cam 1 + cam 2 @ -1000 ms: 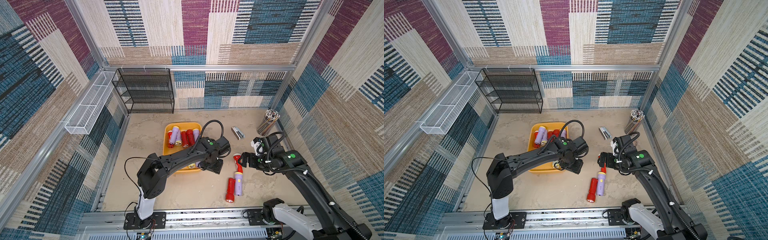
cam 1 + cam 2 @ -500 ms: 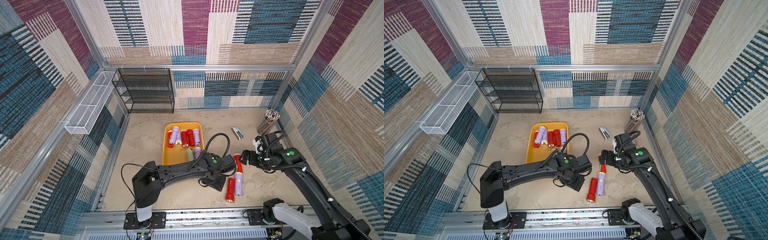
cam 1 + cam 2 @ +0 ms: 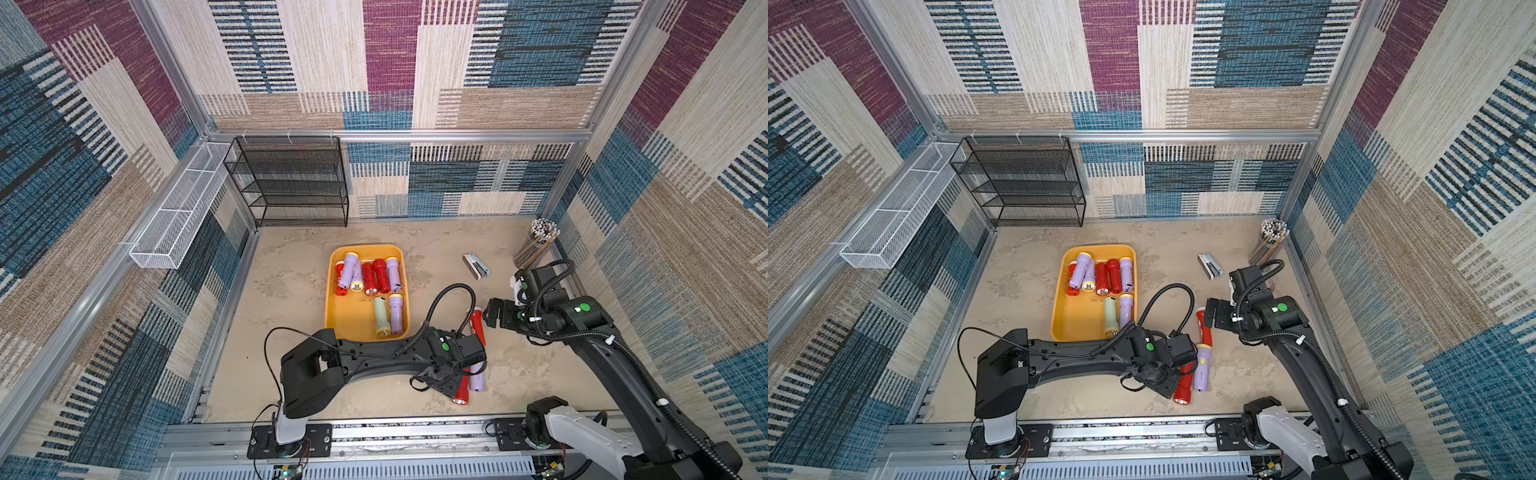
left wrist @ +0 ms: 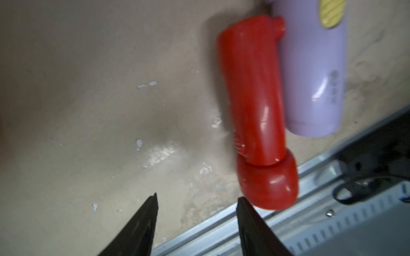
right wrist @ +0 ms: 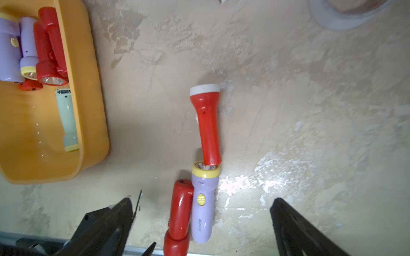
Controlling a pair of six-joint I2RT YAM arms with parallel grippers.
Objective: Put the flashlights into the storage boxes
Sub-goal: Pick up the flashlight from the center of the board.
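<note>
Flashlights (image 3: 380,276) in yellow tray (image 3: 349,322), three outside

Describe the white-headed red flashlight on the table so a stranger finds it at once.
Start at the yellow-orange tray; three flashlights lie on the table just outside it. Take the slim red flashlight whose tail meets the lilac flashlight's yellow head. Alone of the three, it has a white head ring.
</note>
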